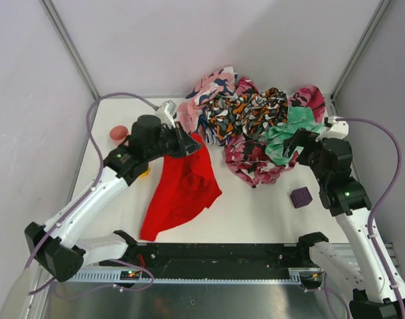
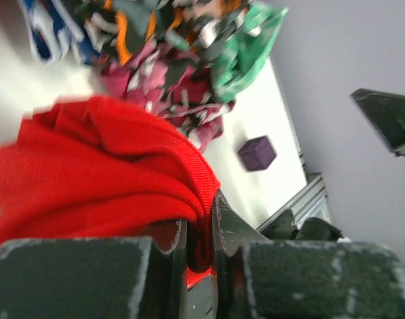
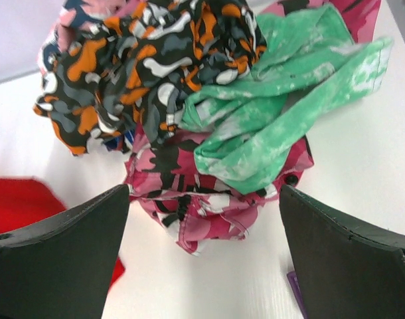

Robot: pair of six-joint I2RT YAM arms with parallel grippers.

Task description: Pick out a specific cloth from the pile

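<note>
My left gripper (image 2: 201, 219) pinches a fold of the cloth (image 1: 186, 183), draped just left of the pile (image 1: 255, 126), while my right gripper (image 3: 202, 196) gapes beside the pile, and this thin pinch may slip if tugged.

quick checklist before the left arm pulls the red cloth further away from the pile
1. Left gripper shut on the red cloth: ok.
2. Cloth free of the pile: cannot tell, its top edge lies close beside the pile.
3. Cloth off the table: not ok, its lower end lies on it.
4. Right gripper open, holding nothing: ok.
5. Purple block apart from the cloth: ok.
</note>
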